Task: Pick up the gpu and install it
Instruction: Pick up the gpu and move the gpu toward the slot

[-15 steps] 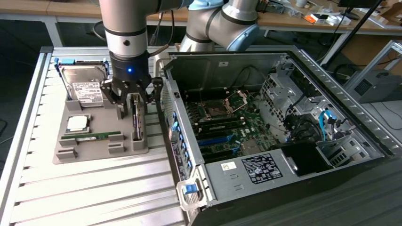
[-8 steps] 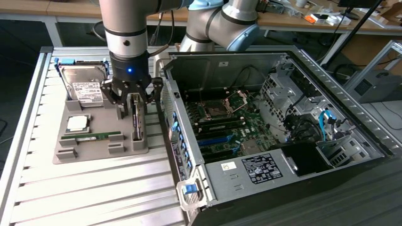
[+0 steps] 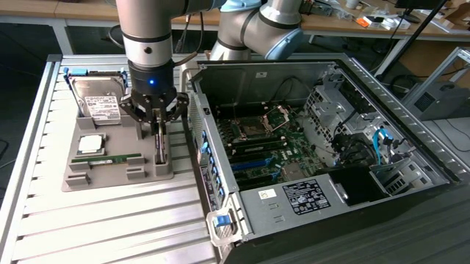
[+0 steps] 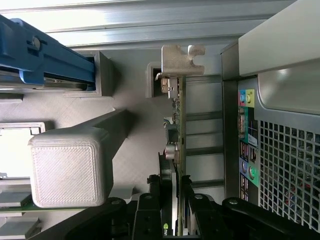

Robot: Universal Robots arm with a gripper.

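Right, the gripper (image 3: 158,131) is down over the grey holder (image 3: 110,177), straddling the gpu (image 3: 160,146). The card stands on its edge in its slot, just beside the computer case (image 3: 246,212). Its long axis runs parallel to that case wall. In the wrist view the gpu (image 4: 179,125) is edge-on, with its silver bracket (image 4: 182,60) at the end away from the gripper (image 4: 177,202), near the blue rails (image 4: 45,57). The fingers sit narrow on either side, and they've most likely pinched it.
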